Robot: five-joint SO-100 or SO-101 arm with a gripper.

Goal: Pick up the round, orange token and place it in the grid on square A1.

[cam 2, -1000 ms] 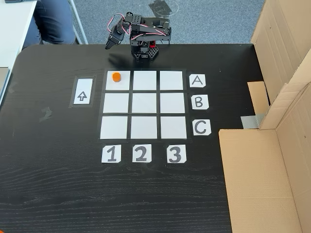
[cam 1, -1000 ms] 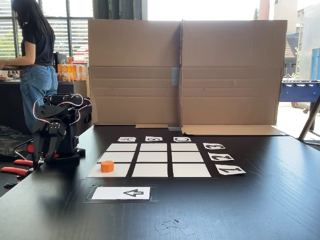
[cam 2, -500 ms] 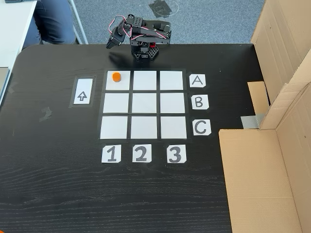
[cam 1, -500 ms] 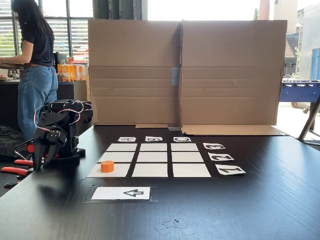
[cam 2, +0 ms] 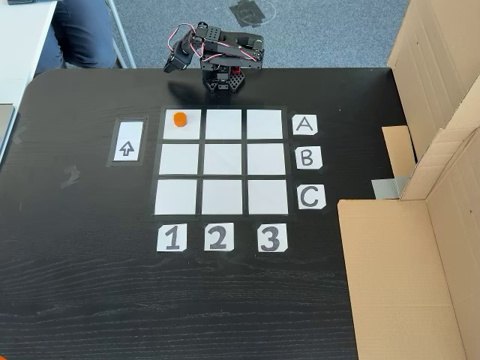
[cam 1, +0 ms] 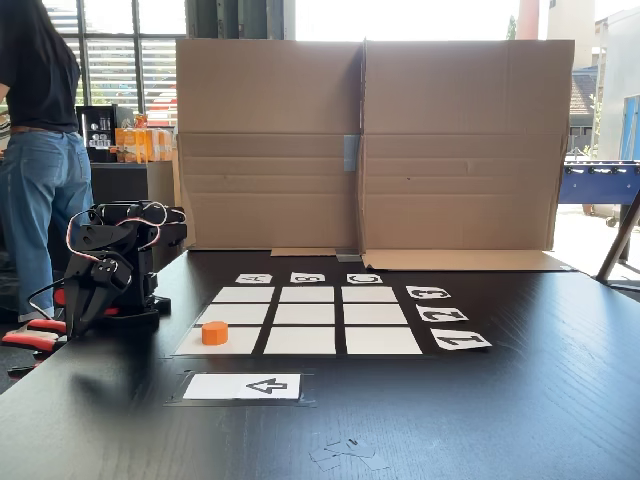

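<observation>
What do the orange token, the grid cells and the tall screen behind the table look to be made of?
The token looks like matte plastic: solid bright orange, crisp edges, no gloss. The grid cells look like plain white paper, flat on the dark table with no visible thickness. The screen is brown corrugated cardboard, judging by its fold creases and flaps. The table seems dark wood or veneer, with visible grain.
</observation>
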